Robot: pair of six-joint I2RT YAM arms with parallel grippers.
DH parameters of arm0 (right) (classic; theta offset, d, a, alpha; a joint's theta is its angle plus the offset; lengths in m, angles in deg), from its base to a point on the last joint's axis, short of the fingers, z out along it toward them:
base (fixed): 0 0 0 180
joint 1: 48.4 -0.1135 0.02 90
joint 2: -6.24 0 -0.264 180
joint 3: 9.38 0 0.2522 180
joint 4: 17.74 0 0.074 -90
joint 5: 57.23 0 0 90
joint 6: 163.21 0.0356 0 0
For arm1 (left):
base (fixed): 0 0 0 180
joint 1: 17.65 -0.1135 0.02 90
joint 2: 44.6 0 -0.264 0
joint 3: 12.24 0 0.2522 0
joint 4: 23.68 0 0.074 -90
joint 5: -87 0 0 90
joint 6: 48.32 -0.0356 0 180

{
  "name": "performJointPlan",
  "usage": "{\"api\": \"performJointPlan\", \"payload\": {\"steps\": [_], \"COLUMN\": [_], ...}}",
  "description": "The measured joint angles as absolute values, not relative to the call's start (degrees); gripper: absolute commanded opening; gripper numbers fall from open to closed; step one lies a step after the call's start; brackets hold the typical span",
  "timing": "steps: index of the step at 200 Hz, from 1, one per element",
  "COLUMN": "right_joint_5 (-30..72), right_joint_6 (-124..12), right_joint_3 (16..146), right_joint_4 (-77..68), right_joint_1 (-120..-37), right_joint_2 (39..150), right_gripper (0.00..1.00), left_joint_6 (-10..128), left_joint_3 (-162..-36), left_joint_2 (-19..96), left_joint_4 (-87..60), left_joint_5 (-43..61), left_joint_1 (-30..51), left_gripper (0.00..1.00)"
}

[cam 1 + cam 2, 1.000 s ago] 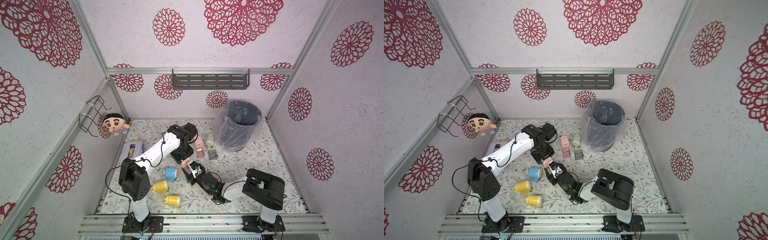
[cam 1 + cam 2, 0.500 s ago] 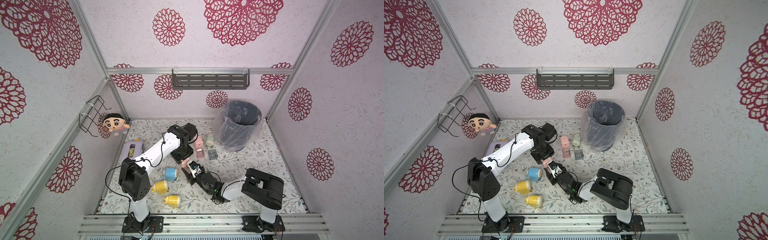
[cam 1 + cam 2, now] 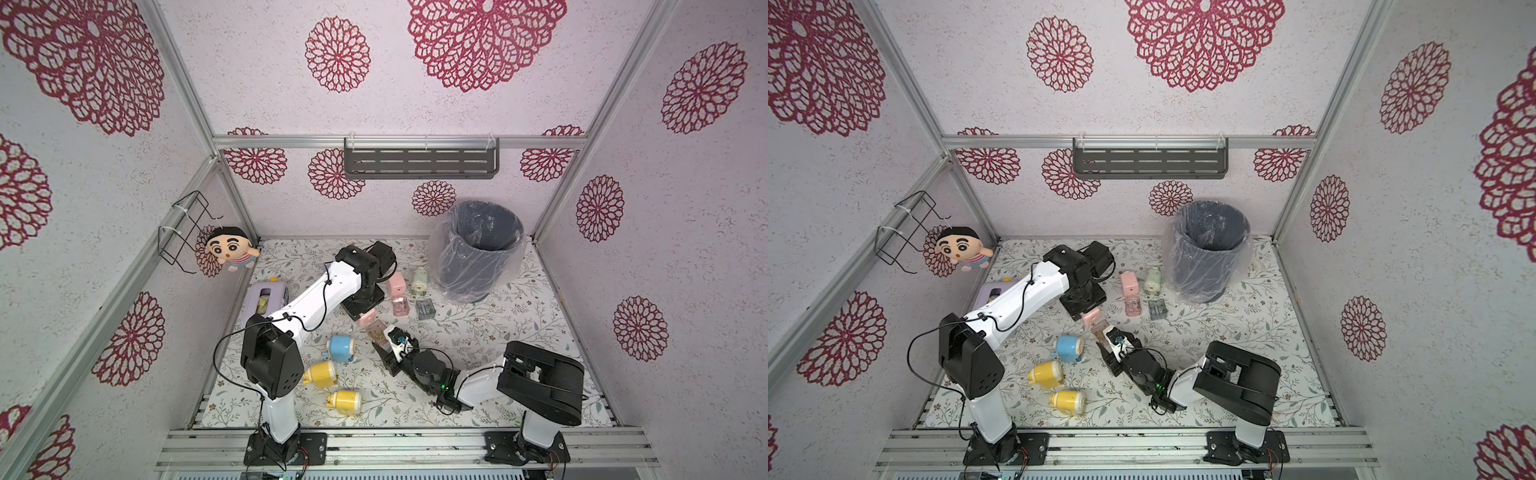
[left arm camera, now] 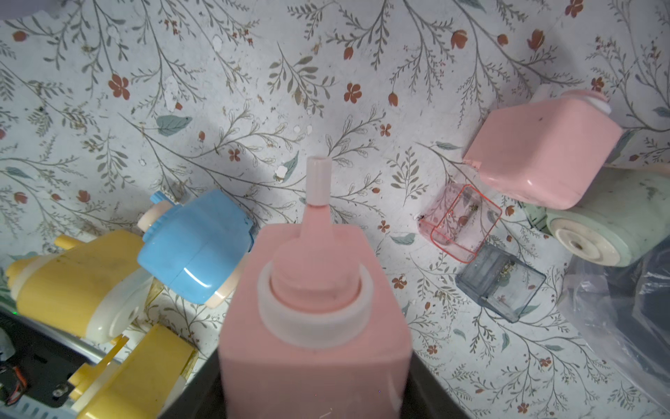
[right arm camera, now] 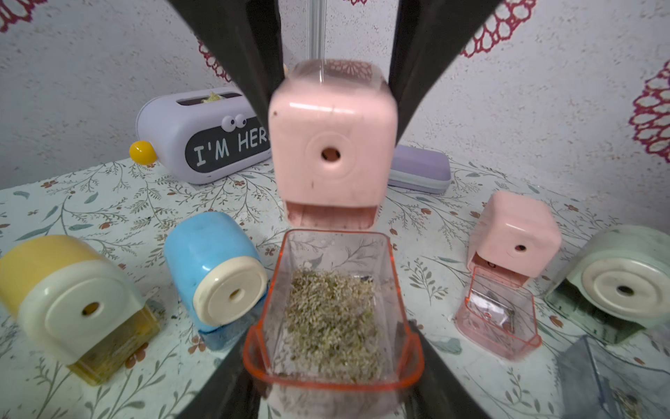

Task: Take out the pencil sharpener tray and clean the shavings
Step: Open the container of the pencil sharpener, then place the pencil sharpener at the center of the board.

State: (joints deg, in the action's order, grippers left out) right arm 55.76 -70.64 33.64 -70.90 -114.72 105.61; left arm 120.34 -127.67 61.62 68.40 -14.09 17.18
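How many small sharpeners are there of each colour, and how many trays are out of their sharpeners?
Pink sharpeners: 2
Yellow sharpeners: 2
Blue sharpener: 1
Mint-green sharpener: 1
Trays out of their sharpeners: 3
Total: 9

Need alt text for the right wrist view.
The right gripper holds a clear, orange-rimmed tray of shavings in front of the empty slot of a pink sharpener held by the left gripper. A blue sharpener and a second pink sharpener flank it.
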Motion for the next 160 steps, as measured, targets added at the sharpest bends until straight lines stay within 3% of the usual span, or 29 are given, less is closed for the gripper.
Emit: {"api": "performJointPlan", "payload": {"steps": [74, 117, 160], "right_joint_5": [59.28, 61.33, 61.59], "right_joint_6": [-66.49, -64.21, -62.81], "right_joint_3": [21.51, 17.6, 16.9], "right_joint_4": [-69.89, -69.13, -68.17], "right_joint_1": [-114.79, -114.79, -114.79], "right_joint_2": [94.95, 91.93, 91.89], "right_gripper": [0.47, 0.47, 0.47], "left_joint_6": [107.4, 95.35, 87.0], "left_joint_3": [-133.53, -136.41, -151.01], "left_joint_2": [72.94, 80.22, 91.28], "left_joint_4": [64.21, 57.89, 58.68], "left_joint_5": [-15.64, -10.03, -6.88], "left_joint_1": [13.27, 9.49, 7.39], "left_gripper": [0.26, 0.25, 0.25]}}
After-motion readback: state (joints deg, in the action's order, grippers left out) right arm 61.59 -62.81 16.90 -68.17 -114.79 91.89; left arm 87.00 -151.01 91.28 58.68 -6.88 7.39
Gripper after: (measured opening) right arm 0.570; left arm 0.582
